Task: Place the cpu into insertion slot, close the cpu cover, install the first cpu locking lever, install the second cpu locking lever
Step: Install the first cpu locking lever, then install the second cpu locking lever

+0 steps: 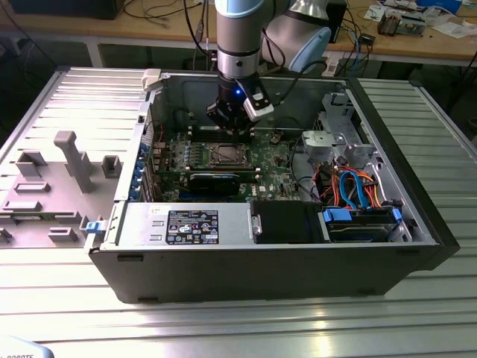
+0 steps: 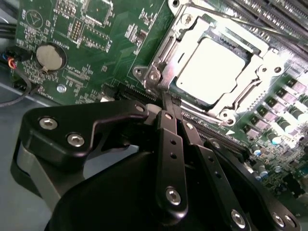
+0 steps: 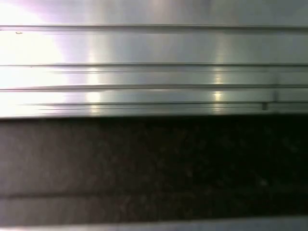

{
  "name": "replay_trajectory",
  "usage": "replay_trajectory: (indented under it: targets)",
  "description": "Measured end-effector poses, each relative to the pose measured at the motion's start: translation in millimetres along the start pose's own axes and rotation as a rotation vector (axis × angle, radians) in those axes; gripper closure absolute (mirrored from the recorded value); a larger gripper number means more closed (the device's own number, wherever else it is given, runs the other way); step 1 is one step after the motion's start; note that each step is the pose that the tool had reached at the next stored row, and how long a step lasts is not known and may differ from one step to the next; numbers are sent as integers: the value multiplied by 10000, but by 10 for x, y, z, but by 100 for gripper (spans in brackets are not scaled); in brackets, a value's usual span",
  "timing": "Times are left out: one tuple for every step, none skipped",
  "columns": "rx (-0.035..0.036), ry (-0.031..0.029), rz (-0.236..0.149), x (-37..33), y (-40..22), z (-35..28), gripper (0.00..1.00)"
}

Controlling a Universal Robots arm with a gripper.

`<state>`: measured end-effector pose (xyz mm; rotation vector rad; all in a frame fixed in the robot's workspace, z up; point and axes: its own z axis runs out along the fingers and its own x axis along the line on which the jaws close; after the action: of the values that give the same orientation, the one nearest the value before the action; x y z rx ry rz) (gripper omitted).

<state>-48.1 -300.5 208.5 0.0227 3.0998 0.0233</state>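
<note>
The cpu [image 2: 209, 70] lies flat in the insertion slot [image 1: 226, 155] on the green board, its silver top showing. The cpu cover [image 2: 262, 65] is down over it, framing the chip through its window. In the second wrist view my gripper [image 2: 168, 100] is shut, its black fingers [image 2: 169, 144] pressed together with the tips right at one corner of the socket. A thin metal lever rod [image 2: 162, 52] runs along the socket side nearest those tips; whether it is latched I cannot tell. In the exterior view the gripper [image 1: 237, 136] hangs just behind the socket inside the open case.
Long black memory slots [image 2: 269, 14] and a coin battery [image 2: 50, 57] flank the socket. A long black card [image 1: 212, 181], the power supply [image 1: 186, 224] and drive cables [image 1: 350, 186] crowd the case. A grey fixture plate [image 1: 67, 160] lies at the exterior view's left.
</note>
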Motion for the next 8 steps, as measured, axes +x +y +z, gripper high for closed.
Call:
replay_trajectory:
  targets:
    - [1,0,1,0,0,0,89]
    - [2,1,2,0,-1,-1,89]
    - [2,1,0,0,-2,0,89]
    - [1,1,0,0,-3,-1,89]
    - [1,0,0,0,-3,0,89]
    - [2,0,0,0,-4,-1,89]
    - [2,0,0,0,-4,0,89]
    - [1,1,0,0,-4,0,89]
